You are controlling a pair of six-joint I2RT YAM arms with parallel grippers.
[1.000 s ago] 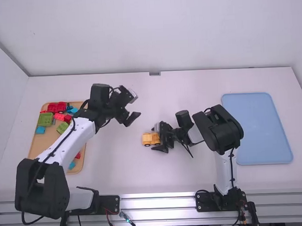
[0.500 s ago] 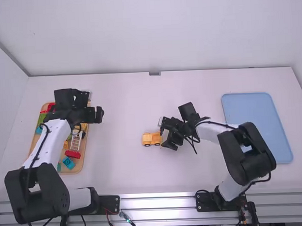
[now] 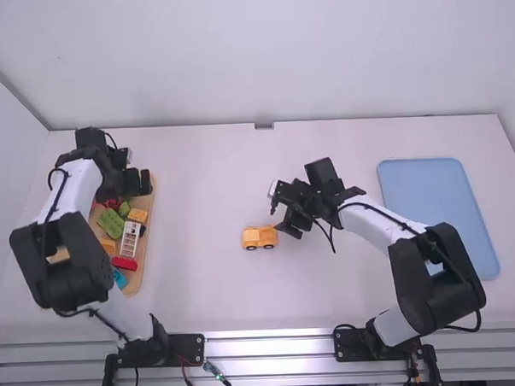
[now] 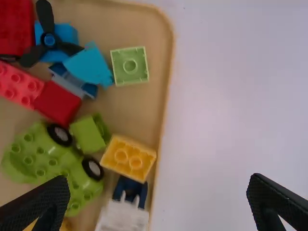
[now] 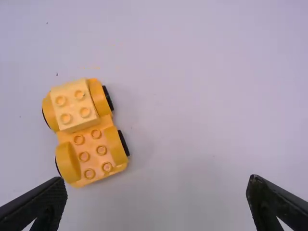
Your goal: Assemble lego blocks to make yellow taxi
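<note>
A yellow wheeled chassis (image 3: pixel 259 237) stands mid-table; in the right wrist view a paler yellow block (image 5: pixel 75 104) sits on one end of the chassis (image 5: pixel 92 154), studs bare on the rest. Just right of it is my right gripper (image 3: pixel 286 216), its fingers (image 5: pixel 36 204) spread with nothing between them. My left gripper (image 3: pixel 139 182) is over the far part of the wooden tray; in its wrist view the gripper (image 4: pixel 159 204) is open and holds nothing. A yellow two-stud-wide brick (image 4: pixel 128 158) lies in the tray near its edge.
The wooden tray (image 4: pixel 166 89) holds a green wheeled base (image 4: pixel 45 161), a light green block (image 4: pixel 130 66), red and blue pieces and a white piece (image 4: pixel 122 217). A blue tray (image 3: pixel 436 219) lies at the right.
My left arm has swung left from mid-table to above the wooden tray. My right gripper has backed slightly away from the yellow chassis, which stays in place.
</note>
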